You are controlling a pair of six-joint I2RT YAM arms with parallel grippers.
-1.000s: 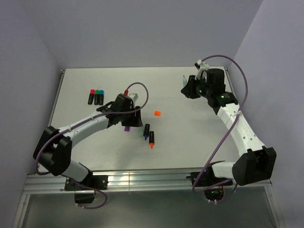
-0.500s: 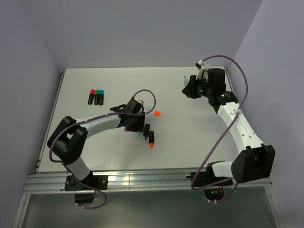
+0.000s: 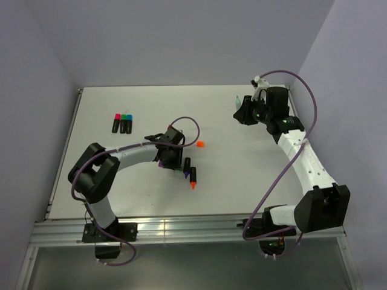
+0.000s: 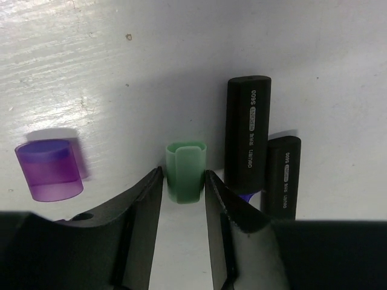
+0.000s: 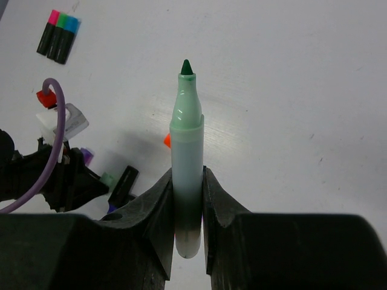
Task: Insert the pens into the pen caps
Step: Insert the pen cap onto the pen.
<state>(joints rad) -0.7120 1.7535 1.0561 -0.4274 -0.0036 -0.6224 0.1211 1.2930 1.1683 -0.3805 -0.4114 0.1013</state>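
From above, the left gripper (image 3: pixel 174 162) is low over the middle of the table (image 3: pixel 242 181), among loose pieces; a purple cap (image 3: pixel 161 164) lies just left of it, an orange cap (image 3: pixel 200 144) sits to its right and a little farther back, and an orange-tipped pen (image 3: pixel 193 179) lies nearer on the right; three capped pens (image 3: pixel 121 123) lie side by side far off to the left; the right gripper (image 3: pixel 242 110) hangs over the far right part of the table.

The left wrist view shows the fingers (image 4: pixel 142 223) apart, straddling a green cap (image 4: pixel 186 172) that lies on the table; the right one seems to touch the cap, the left stands just off it; two black pens (image 4: pixel 248 133) lie just right of the cap, touching each other.

The right wrist view shows the fingers clamped on the lower barrel of a green pen (image 5: pixel 185 121), its dark tip pointing away from the camera, above the table.
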